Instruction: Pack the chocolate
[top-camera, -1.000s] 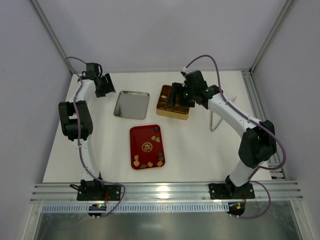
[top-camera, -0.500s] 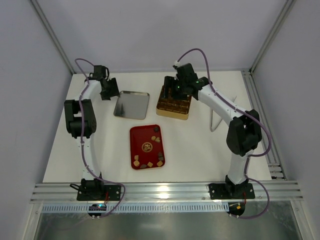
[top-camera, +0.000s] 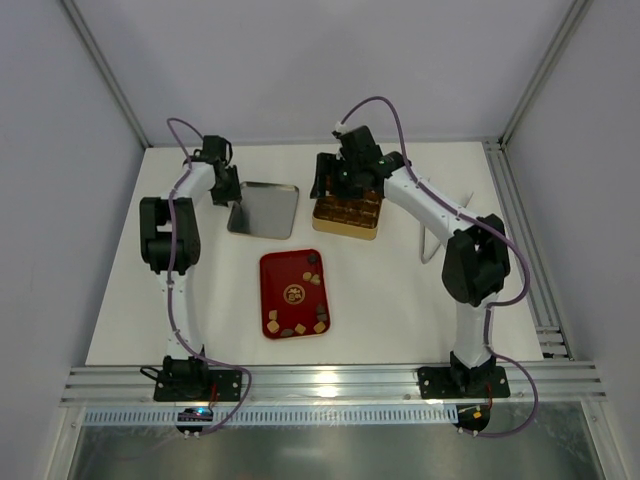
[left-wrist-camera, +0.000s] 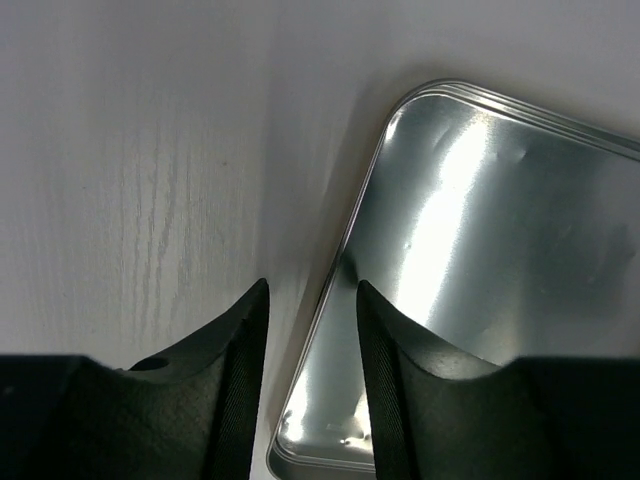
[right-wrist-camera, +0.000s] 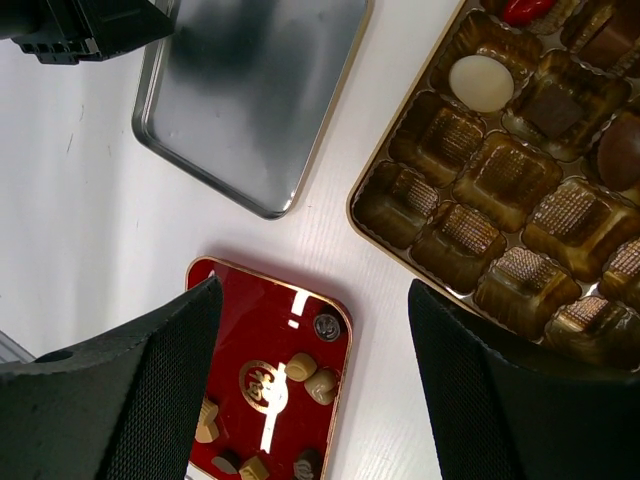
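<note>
Several small chocolates (top-camera: 311, 278), tan and dark brown, lie on the flat red tray (top-camera: 280, 270); the right wrist view shows them too (right-wrist-camera: 300, 366) on the tray (right-wrist-camera: 235, 320). The gold tin (top-camera: 345, 228) holds a whitish round piece (right-wrist-camera: 481, 82) and a few brown ones (right-wrist-camera: 555, 108); many of its cups (right-wrist-camera: 500, 165) are empty. My right gripper (top-camera: 330, 188) hangs open and empty (right-wrist-camera: 312, 290) above the tin's left edge. My left gripper (top-camera: 232, 192) is low at the silver lid's left edge, jaws slightly apart (left-wrist-camera: 312, 330), its rim between them.
The silver tin lid (top-camera: 265, 210) lies upside down left of the gold tin, also in the left wrist view (left-wrist-camera: 500, 230) and the right wrist view (right-wrist-camera: 250, 100). A thin wire stand (top-camera: 430, 245) is right of the tin.
My left gripper has moved right to the lid's left edge. My right gripper has swung left across the gold tin to its left side. The chocolates have not moved.
</note>
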